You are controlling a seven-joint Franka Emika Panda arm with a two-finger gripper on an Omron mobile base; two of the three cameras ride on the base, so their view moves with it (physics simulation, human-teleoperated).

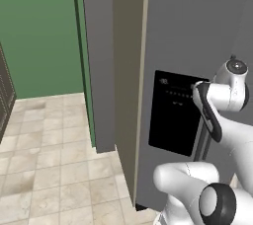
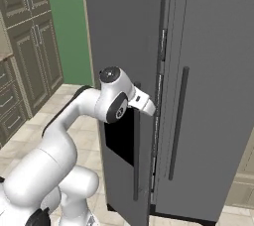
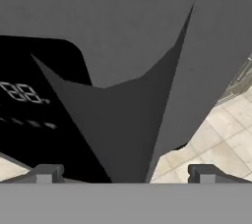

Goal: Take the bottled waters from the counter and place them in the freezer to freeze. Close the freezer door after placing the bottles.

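The freezer door (image 1: 192, 46) is standing between the cameras and the freezer's (image 2: 159, 71) inside, hiding whatever shelves or bottles lie behind it. The door's top edge is running out of the left base view, and its foot is being covered there by the arm. The arm is also blocking part of the dispenser panel (image 1: 170, 115) on the door. On that panel, pale markings (image 3: 22, 92) are showing too blurred to read.

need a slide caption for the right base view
Franka arm reaches its open pincer to the ajar freezer door, beside the dispenser panel.
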